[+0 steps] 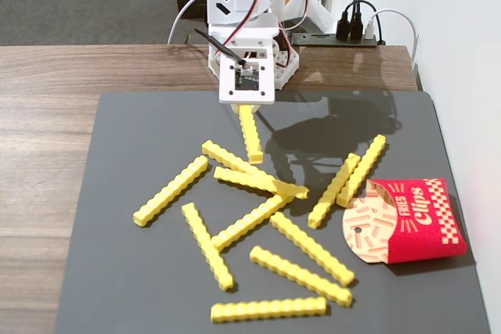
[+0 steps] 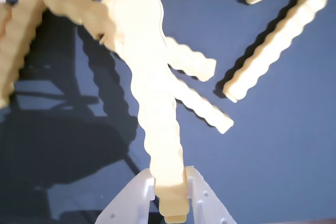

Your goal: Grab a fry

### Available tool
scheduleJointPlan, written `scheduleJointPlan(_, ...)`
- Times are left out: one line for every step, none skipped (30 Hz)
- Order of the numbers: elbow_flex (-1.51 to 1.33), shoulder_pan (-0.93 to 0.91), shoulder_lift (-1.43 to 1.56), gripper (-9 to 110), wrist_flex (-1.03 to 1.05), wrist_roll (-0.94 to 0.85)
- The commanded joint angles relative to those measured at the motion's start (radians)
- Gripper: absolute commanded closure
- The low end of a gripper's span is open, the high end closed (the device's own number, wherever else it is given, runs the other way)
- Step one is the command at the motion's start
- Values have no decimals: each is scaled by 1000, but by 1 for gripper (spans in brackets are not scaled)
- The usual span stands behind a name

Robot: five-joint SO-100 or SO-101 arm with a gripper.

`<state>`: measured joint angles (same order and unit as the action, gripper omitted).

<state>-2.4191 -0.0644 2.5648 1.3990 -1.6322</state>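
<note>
I have the end effector (image 2: 170, 195) pinching one end of a fry (image 2: 157, 124), its white fingers (image 2: 202, 198) pressed against both ridged sides in the wrist view. The fry extends straight out ahead of it over the tabletop (image 1: 117, 123). I judge the grab made; the fry is already lifted clear. The other fries (image 1: 301, 248) lie scattered beyond.
</note>
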Motion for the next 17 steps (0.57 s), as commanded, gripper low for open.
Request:
scheduleJointPlan(78,20,-31,101,9,41)
scheduleJointPlan(95,26,-41,101,15,52)
scheduleJointPlan(110,29,-52,101,21,63)
scheduleJointPlan(127,32,-66,101,31,66)
scheduleJointPlan(141,34,-77,101,38,72)
scheduleJointPlan(150,35,-83,101,44,74)
scheduleJointPlan(153,35,-84,101,51,74)
scheduleJointPlan(153,35,-84,101,52,74)
scheduleJointPlan(153,35,-84,101,52,74)
scheduleJointPlan(155,34,-86,101,52,74)
scheduleJointPlan(155,34,-87,101,52,74)
scheduleJointPlan(155,34,-89,101,52,74)
scheduleJointPlan(153,35,-92,101,54,74)
scheduleJointPlan(153,37,-92,101,54,75)
scheduleJointPlan(153,38,-94,101,54,77)
scheduleJointPlan(152,40,-94,101,54,77)
scheduleJointPlan(152,41,-94,101,54,77)
